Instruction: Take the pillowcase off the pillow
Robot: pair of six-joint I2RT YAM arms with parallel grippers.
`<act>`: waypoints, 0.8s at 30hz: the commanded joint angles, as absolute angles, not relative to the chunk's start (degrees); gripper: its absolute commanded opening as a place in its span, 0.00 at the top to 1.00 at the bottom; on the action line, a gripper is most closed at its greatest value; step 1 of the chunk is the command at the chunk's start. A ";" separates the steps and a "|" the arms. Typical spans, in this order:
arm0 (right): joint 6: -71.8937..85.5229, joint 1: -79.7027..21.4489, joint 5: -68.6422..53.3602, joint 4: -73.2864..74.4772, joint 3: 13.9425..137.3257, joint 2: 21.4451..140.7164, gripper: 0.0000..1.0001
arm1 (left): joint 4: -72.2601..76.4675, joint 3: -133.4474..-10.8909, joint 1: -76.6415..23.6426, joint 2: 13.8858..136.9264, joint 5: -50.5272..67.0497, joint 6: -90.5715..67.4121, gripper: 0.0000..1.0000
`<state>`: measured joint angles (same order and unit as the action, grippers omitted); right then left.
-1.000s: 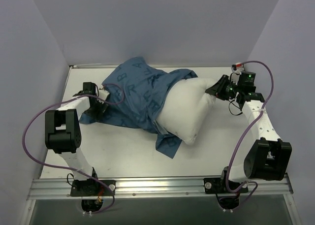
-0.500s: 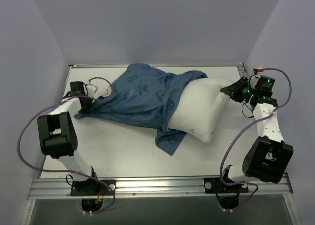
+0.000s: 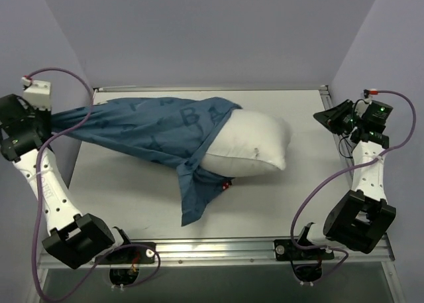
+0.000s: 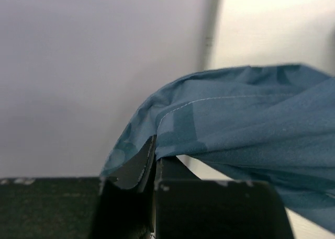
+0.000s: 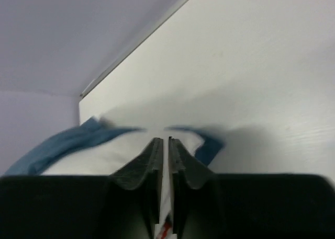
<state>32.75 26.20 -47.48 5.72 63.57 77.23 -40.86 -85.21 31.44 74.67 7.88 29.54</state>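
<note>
Top external: taut blue pillowcase (image 3: pixel 152 127), plump white pillow (image 3: pixel 248 140)

Robotics lab cell: white table (image 3: pixel 132 190), plain lavender walls (image 3: pixel 199 31), aluminium rail (image 3: pixel 218 248) with bolted arms (image 3: pixel 52 193).

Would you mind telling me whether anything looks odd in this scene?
Yes: the right gripper sits shut and apart from the pillow, gripping nothing, while the left gripper stretches the pillowcase past the left edge of the table. The pillow, half covered, has no anchor.
</note>
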 commanded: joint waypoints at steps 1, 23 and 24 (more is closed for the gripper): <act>32.69 31.72 -42.01 -1.31 65.49 75.15 1.00 | -37.00 -89.56 41.30 74.96 4.30 34.71 0.98; 6.51 -39.50 -9.87 19.50 72.24 71.20 0.26 | -36.12 -75.85 21.71 66.62 10.20 26.11 0.98; 5.55 -43.99 -7.23 20.29 73.90 70.93 0.24 | -36.30 -75.85 21.53 66.36 9.93 25.93 0.98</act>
